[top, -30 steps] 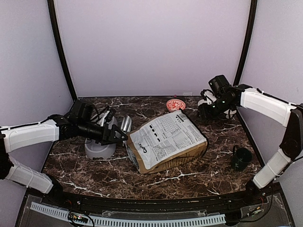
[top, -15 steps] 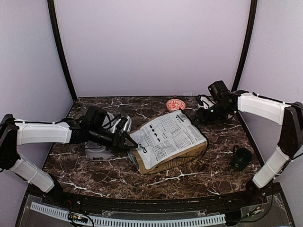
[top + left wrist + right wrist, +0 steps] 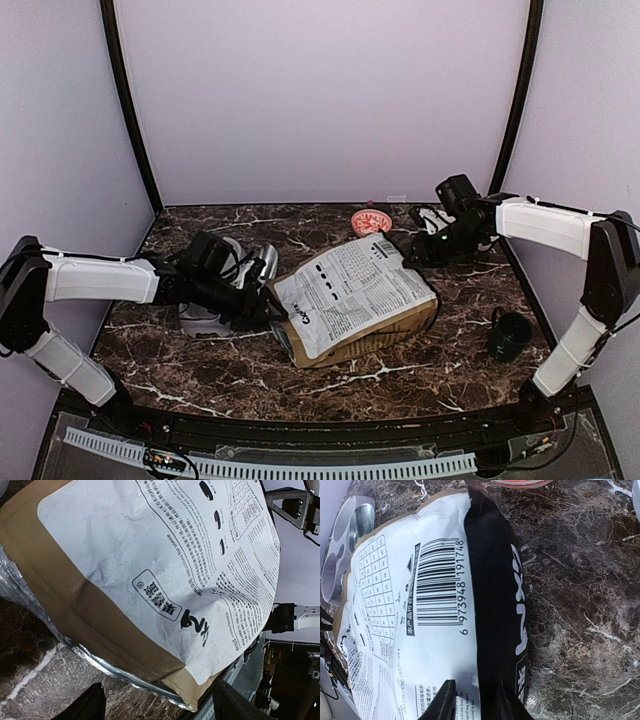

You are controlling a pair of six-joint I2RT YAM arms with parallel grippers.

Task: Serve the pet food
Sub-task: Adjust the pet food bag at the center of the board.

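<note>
One printed bag (image 3: 352,300) before left claw (image 3: 271,306).

Crinkled matt paper bag (image 3: 150,555) with a shiny, seemingly foil lining; glossy marble-look table (image 3: 580,580).

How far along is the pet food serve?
Done: nothing visible; no kibble shows in the double bowl. In hand: left gripper open at a corner of the bag, right gripper straddling its black far edge, grip unclear. Left: lifting the flat-lying bag, pouring.
</note>
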